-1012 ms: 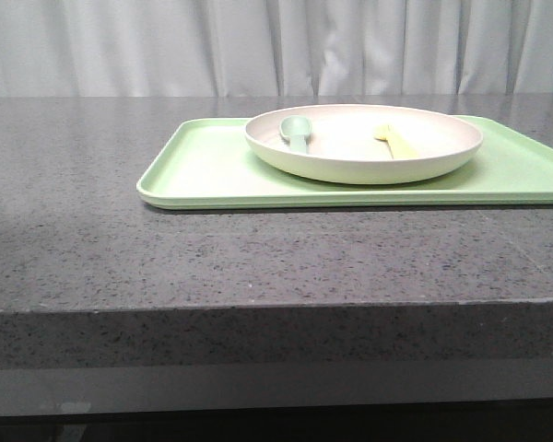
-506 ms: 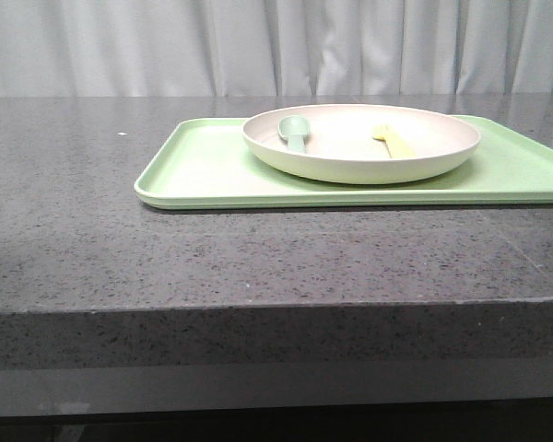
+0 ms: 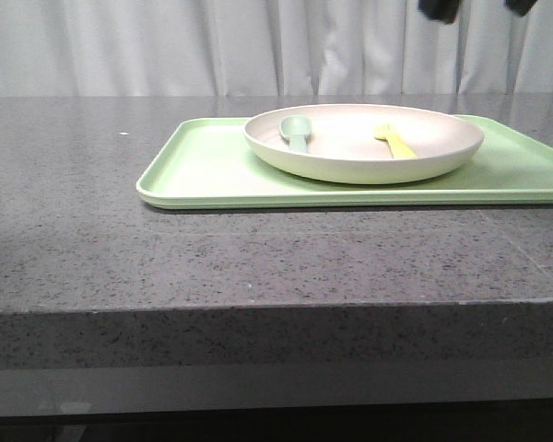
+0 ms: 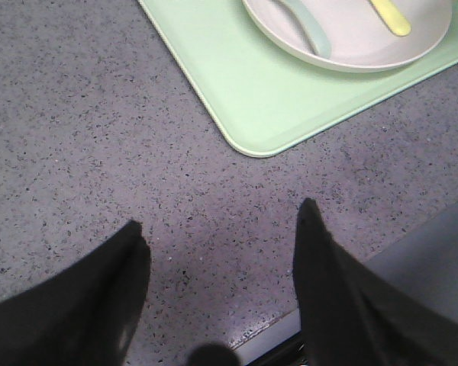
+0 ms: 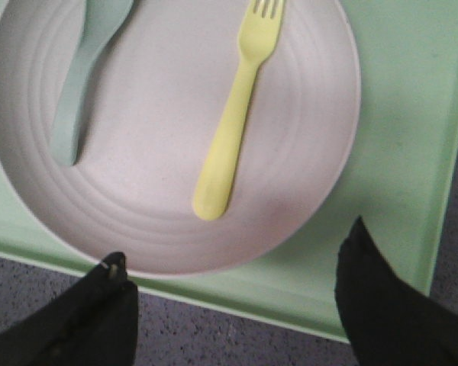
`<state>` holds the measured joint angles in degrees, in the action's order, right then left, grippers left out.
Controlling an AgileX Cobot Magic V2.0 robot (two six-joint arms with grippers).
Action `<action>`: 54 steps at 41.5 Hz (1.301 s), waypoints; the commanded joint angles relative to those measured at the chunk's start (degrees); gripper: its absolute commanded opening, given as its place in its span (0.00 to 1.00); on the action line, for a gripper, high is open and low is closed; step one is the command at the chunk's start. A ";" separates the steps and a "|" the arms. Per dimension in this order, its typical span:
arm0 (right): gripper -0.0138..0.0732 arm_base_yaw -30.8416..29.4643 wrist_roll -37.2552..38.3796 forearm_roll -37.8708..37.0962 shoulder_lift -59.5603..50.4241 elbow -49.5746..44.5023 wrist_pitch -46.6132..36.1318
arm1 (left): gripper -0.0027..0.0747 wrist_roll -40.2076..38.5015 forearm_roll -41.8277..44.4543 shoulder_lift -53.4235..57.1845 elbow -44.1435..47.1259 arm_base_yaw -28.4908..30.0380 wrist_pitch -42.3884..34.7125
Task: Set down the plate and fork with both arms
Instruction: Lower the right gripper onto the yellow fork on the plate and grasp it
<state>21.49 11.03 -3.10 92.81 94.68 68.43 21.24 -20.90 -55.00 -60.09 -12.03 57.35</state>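
newly logged: right pincer (image 5: pixel 233 286), jaws spread and empty, now above plate (image 3: pixel 364 143) holding fork (image 5: pixel 237 114) on tray (image 3: pixel 203 170); left pincer (image 4: pixel 217 255) spread over bench (image 3: pixel 258 253); pickup pending.

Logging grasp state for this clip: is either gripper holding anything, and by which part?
Nothing is held. Both the left gripper and the right gripper are open and empty; the fork lies in the plate.

The left gripper (image 4: pixel 221 252) hangs with its black fingers (image 4: pixel 99 297) spread wide, holding nothing. The right gripper (image 5: pixel 233 293) hovers likewise, black fingers (image 5: pixel 389 305) apart and empty.
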 commanded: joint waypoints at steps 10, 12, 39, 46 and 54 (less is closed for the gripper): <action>0.79 -0.27 2.69 -0.87 10.67 13.53 4.25 | 0.57 0.07 -1.81 -0.29 -1.47 0.10 -3.35; 0.79 -0.41 2.95 -0.82 12.26 15.12 5.06 | 0.57 0.07 -1.81 -0.29 -1.47 0.10 -3.35; 0.64 -3.57 4.81 3.10 22.53 19.76 4.92 | 0.57 0.07 -1.81 -0.29 -1.47 0.10 -3.35; 0.63 -3.57 4.81 3.10 23.79 19.76 4.64 | 0.57 0.07 -1.81 -0.29 -1.47 0.10 -3.35; 0.52 -3.57 4.81 3.10 25.07 19.76 4.89 | 0.57 0.07 -1.81 -0.29 -1.47 0.10 -3.35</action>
<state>18.14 15.87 0.43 120.37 112.65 71.17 21.29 -20.90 -55.78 -60.09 -12.03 57.26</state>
